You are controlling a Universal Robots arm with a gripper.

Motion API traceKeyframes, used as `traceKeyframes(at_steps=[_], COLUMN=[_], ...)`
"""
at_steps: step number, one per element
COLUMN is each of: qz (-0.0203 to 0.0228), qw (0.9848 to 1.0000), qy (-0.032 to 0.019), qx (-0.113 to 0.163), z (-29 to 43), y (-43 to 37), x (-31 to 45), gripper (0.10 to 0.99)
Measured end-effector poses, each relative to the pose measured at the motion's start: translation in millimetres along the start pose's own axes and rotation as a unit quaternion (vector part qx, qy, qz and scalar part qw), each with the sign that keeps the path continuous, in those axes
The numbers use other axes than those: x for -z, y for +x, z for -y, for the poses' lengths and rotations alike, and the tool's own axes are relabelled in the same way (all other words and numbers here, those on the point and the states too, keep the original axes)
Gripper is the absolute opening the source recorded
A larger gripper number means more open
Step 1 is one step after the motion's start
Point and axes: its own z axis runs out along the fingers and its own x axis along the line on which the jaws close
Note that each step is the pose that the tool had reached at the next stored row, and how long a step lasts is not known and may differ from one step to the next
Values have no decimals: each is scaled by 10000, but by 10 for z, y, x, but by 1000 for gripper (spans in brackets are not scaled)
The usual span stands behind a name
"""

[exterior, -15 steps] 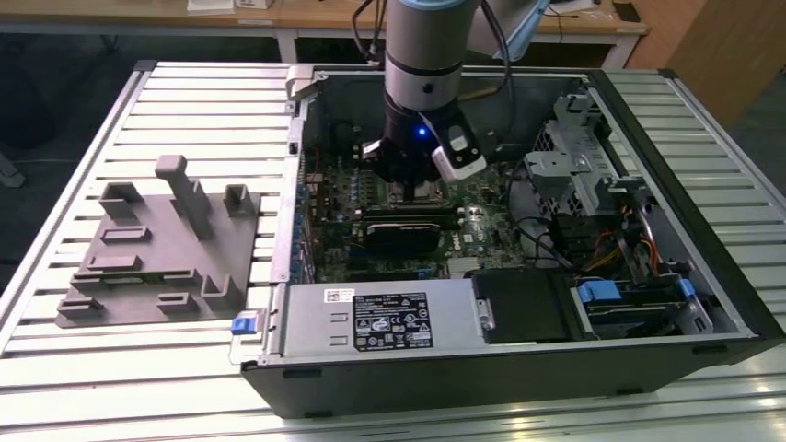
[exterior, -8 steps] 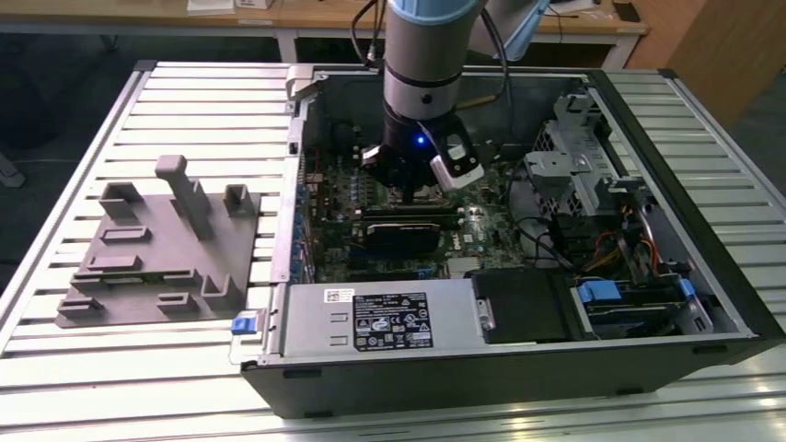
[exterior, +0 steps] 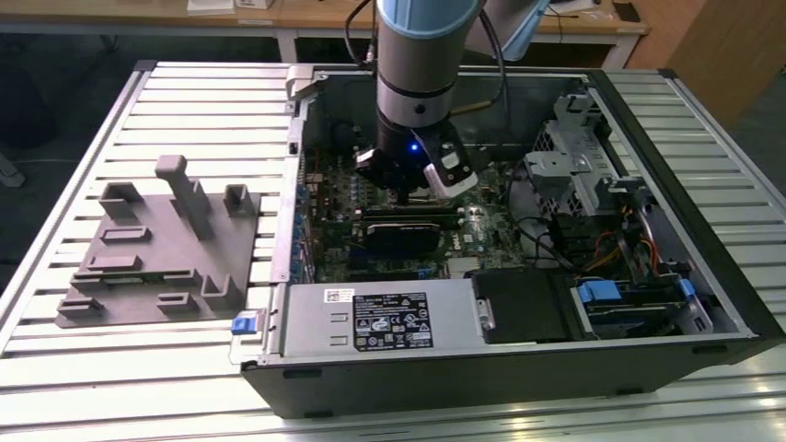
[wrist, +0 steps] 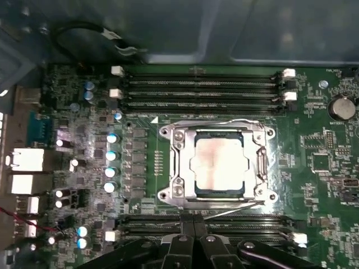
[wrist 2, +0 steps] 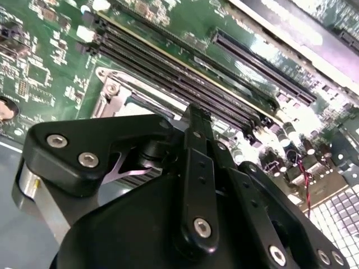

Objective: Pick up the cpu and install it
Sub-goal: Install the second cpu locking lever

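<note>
Installation stage: the small, flat, silvery-topped square cpu (wrist: 219, 163) already lies seated inside the metal socket frame (wrist: 262, 162) on the green motherboard (wrist: 320, 162), while the black gripper (wrist: 193, 242) (jaws pressed together, holding nothing) hangs just beside that frame.

A robotics lab or assembly test workshop. Shown by a bench (exterior: 184, 101) made of ribbed aluminium profiles, with an open computer case (exterior: 516, 276) lying flat on it. At 9 o'clock from the case, a grey plastic fixture (exterior: 154, 253) with shaped holders. Beyond, at 12 o'clock, wooden desks (exterior: 319, 18) as in an office laboratory.
</note>
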Motion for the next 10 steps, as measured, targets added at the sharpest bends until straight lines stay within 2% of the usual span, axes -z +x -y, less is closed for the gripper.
traceKeyframes(at_steps=[4,10], qz=[1,-1], qw=[10000,10000], qy=[-41,-83], qx=[-1,-1], z=[26,51], y=[42,50], x=[-45,-112], gripper=[106,106])
